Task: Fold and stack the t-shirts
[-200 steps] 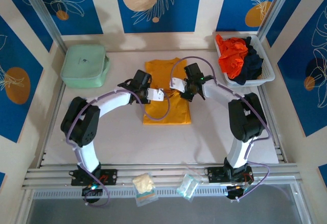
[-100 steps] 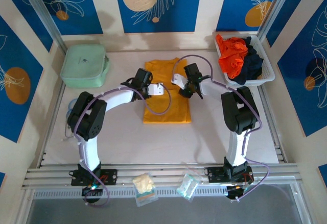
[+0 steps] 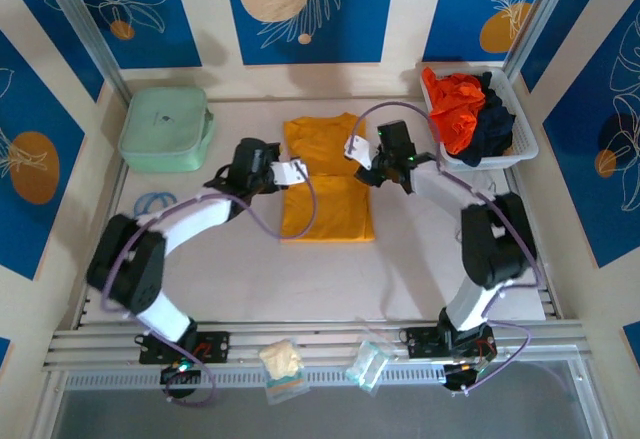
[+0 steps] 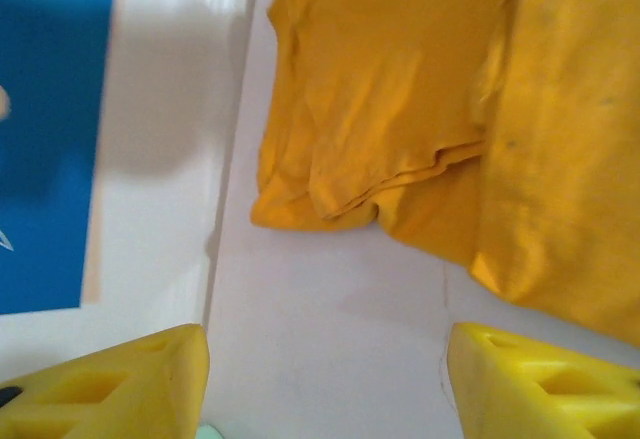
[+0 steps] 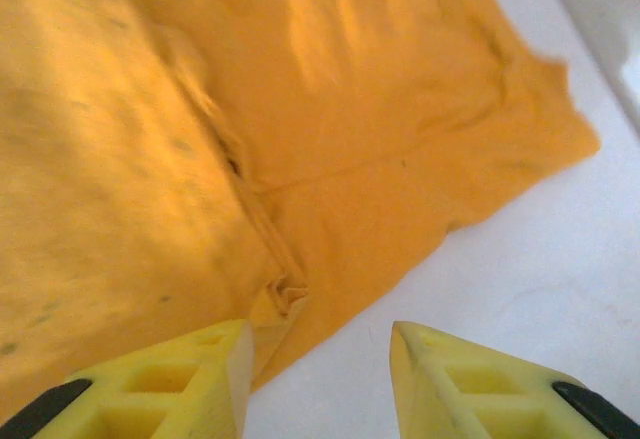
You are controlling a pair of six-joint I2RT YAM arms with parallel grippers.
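From above, the golden-yellow t-shirt (image 3: 325,194) lies folded at mid bench (image 3: 250,279), its long axis running near to far. Left wrist: the left gripper (image 4: 325,379) holds its jaws wide and empty beside the shirt's edge. Right wrist: the right gripper (image 5: 320,379) has its jaws apart over what seems a sleeve.

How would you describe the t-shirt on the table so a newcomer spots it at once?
Start at the white table; at its middle lies the golden-yellow t-shirt. Unlike the orange-red tee and navy tee heaped in the basket, it lies flat.
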